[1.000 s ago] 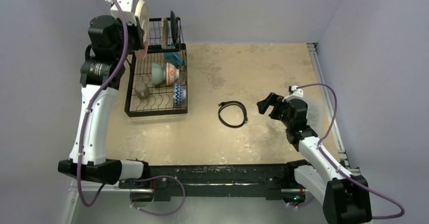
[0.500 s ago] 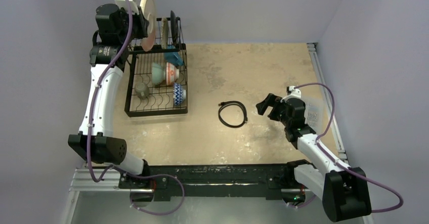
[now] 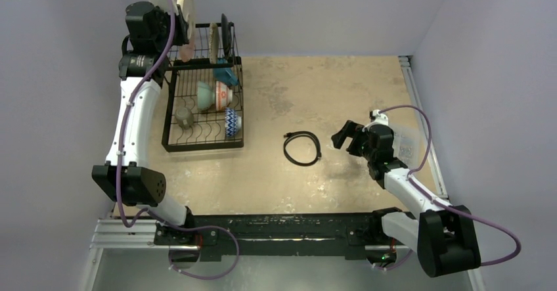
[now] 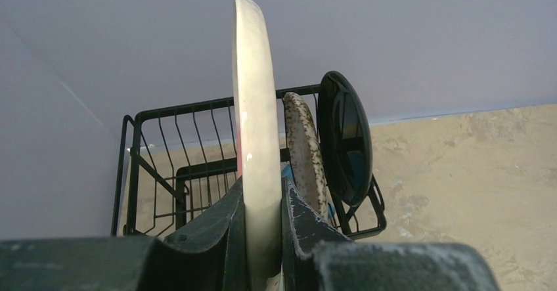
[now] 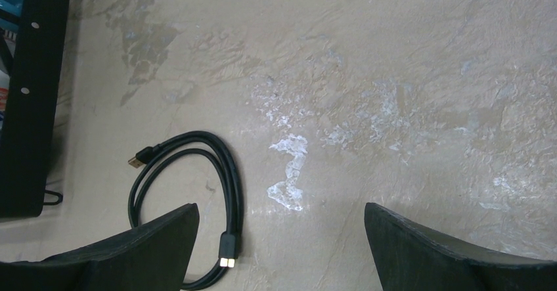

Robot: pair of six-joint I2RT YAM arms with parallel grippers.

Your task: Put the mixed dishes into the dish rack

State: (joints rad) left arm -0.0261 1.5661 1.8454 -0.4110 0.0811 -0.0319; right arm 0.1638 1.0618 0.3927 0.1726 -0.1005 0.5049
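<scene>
My left gripper [image 3: 178, 31] is shut on the pink-and-white large plate [image 3: 186, 16], held on edge above the far left corner of the dish rack [image 3: 172, 117]. In the left wrist view the plate [image 4: 255, 107] stands upright between my fingers [image 4: 217, 232], left of the speckled grey small plate [image 4: 303, 150] and the black plate [image 4: 345, 136] in the raised basket. The mint-green bowl [image 3: 205, 96], red-patterned bowl [image 3: 223, 95], mug [image 3: 225, 75] and small grey cup [image 3: 184, 115] sit in the rack. My right gripper [image 3: 347, 136] is open and empty above the table.
A black coiled cable [image 3: 302, 148] lies mid-table, left of the right gripper; it also shows in the right wrist view [image 5: 190, 192]. A blue-patterned bowl [image 3: 232, 123] sits in the rack's lower tray. A clear plastic box [image 3: 408, 148] sits by the right edge. Walls stand close behind the rack.
My left gripper has carried the large plate slightly down and back toward the far wall, turning it more upright over the rack's rear. The right arm shifted only slightly.
</scene>
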